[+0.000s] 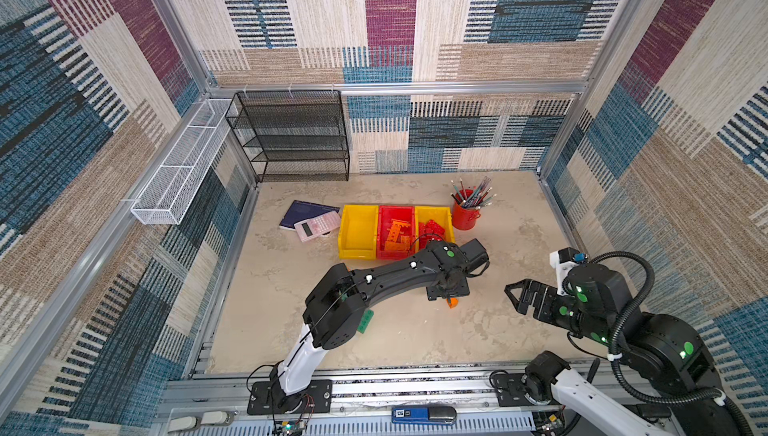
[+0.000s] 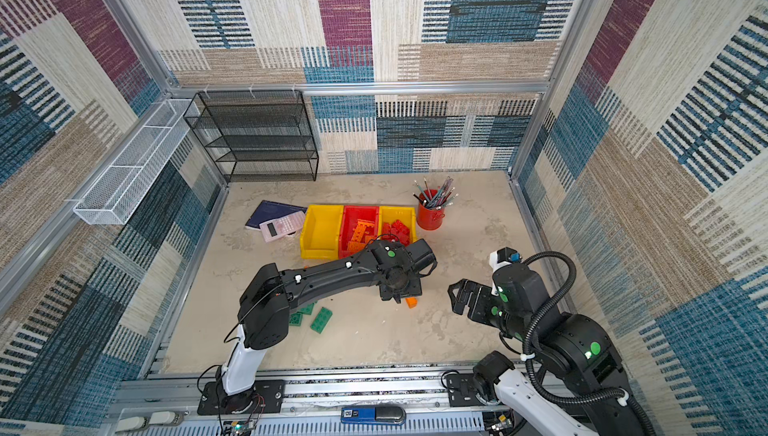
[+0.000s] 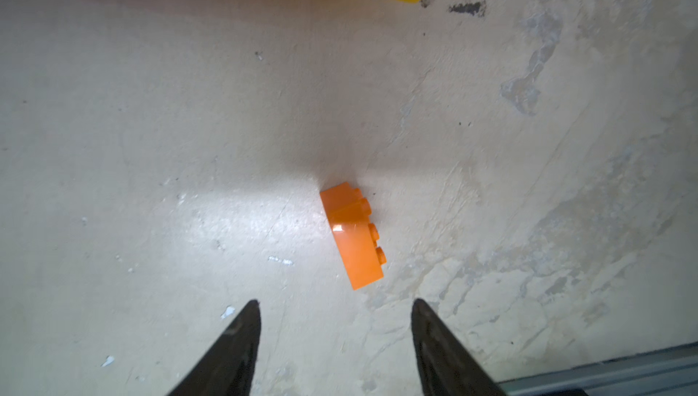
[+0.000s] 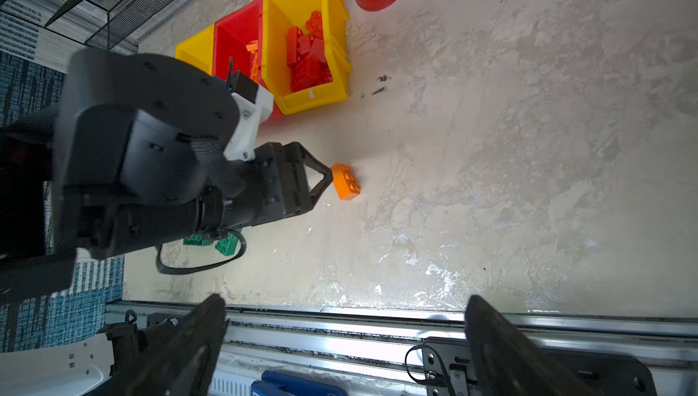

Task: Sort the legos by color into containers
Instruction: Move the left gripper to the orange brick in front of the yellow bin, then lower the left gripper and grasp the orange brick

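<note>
Green studded plastic bricks (image 2: 322, 319) lie furthest left, partly under my left arm, so I cannot count them. Next, the red open-top plastic bin (image 1: 397, 213) holds orange pieces. Right of it, my left gripper (image 3: 335, 301) hangs half-spread and empty over the lone orange studded plastic brick (image 3: 353, 237). That brick lies on its side on the bare tabletop, just ahead of the fingertips. Its long axis runs nearly along the fingers, slightly skewed, so I judge the jaws would close across its narrow width. In both top views that arm hides most of it, and I cannot tell whether a fingertip touches it. Furthest right, my right gripper (image 4: 345, 297) hangs spread wide, empty, farther from the brick.
</note>
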Tool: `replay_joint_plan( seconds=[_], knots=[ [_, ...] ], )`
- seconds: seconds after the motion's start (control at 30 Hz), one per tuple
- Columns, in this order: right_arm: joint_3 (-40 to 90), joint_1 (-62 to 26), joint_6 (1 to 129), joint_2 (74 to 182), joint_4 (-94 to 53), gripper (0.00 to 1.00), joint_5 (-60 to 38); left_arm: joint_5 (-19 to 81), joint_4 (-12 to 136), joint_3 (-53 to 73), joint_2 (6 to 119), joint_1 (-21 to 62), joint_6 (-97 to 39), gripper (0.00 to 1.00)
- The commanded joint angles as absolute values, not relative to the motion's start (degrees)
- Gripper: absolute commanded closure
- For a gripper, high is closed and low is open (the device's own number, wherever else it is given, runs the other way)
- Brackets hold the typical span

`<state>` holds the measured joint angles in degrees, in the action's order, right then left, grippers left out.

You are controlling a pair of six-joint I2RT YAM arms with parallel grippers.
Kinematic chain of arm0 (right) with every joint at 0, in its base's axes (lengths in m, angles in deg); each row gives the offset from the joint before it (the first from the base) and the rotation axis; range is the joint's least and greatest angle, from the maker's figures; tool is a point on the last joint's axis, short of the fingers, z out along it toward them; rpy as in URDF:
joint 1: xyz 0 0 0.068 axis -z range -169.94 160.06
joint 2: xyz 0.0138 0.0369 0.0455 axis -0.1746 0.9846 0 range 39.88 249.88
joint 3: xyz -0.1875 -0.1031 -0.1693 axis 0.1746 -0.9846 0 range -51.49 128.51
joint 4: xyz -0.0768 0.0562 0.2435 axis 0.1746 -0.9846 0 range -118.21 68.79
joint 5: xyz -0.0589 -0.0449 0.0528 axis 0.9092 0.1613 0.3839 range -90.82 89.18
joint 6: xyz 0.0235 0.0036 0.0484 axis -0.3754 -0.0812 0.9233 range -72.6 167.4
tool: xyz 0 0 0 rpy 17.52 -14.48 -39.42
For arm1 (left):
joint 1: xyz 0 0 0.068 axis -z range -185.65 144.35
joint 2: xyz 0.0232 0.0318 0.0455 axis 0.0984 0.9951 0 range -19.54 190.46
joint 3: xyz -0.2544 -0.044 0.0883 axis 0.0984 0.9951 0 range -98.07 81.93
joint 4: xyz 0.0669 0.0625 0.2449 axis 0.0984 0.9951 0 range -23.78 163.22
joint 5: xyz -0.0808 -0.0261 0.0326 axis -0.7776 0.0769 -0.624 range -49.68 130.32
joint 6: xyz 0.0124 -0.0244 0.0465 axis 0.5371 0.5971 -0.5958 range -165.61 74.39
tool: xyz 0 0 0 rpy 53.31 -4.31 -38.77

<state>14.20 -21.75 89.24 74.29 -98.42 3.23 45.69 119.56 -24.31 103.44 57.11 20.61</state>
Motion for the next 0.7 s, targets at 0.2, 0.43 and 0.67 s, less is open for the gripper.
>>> replay_joint_plan(
  seconds=[0.2,0.43,0.67],
  knots=[
    [13.7,-21.8,90.8,71.7,-97.9,0.0,3.0,44.8,121.6,-31.8,111.0,56.8,21.1,0.35],
    [14.3,-21.8,91.4,72.2,-97.9,0.0,3.9,42.5,121.3,-32.9,114.0,56.0,19.4,0.35],
    [14.1,-21.7,91.2,72.8,-97.8,0.0,3.7,41.3,119.8,-30.3,114.2,54.7,19.4,0.41]
  ],
)
